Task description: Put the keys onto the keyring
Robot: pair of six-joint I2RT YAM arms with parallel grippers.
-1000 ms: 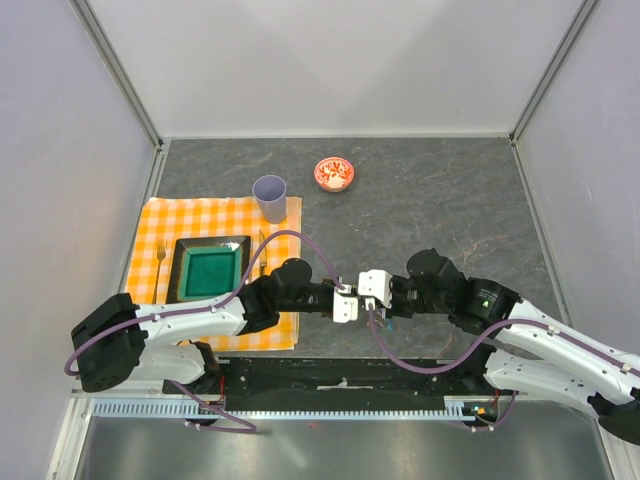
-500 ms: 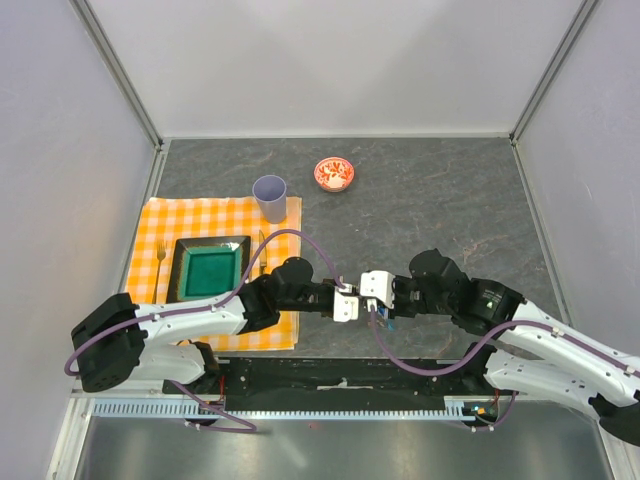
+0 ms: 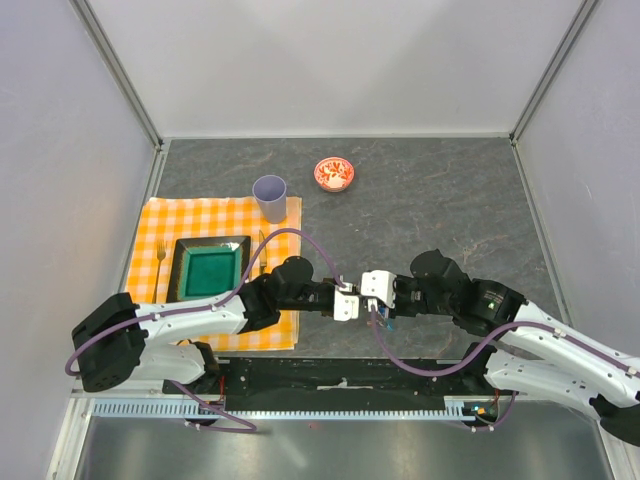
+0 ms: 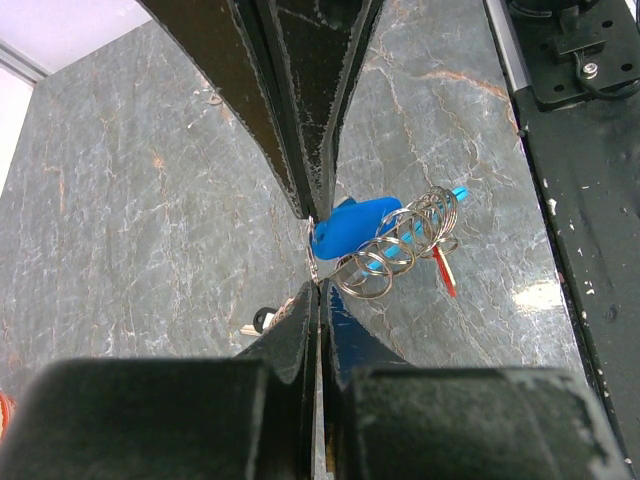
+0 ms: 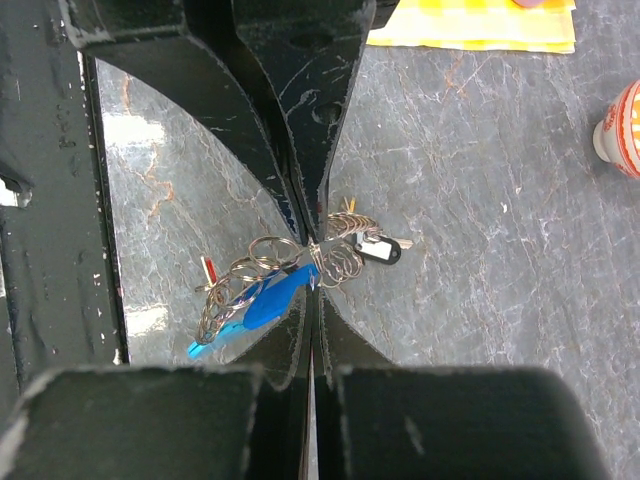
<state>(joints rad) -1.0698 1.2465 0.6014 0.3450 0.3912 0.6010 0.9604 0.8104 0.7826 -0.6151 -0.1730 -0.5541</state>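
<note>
The left claw (image 4: 318, 290) is being kept clenched on the keyring (image 4: 395, 250), and the same bunch of wire loops is being gripped tip to tip by the right claw (image 5: 312, 278), also clenched. The keyring is being held between them in the air, just above the near edge of the desk (image 3: 450, 210). Its blue fob (image 4: 352, 228) is being pressed right against the fingertips. A red key (image 4: 444, 272) is being dangled among the loops on one side and a black-and-white tagged key (image 5: 378, 250) on the other. Further out, a green plate (image 3: 210, 270) is being carried by a checked cloth (image 3: 160, 215), a cup (image 3: 269, 195) is standing at its far corner, and a patterned bowl (image 3: 334, 173) is sitting well apart.
</note>
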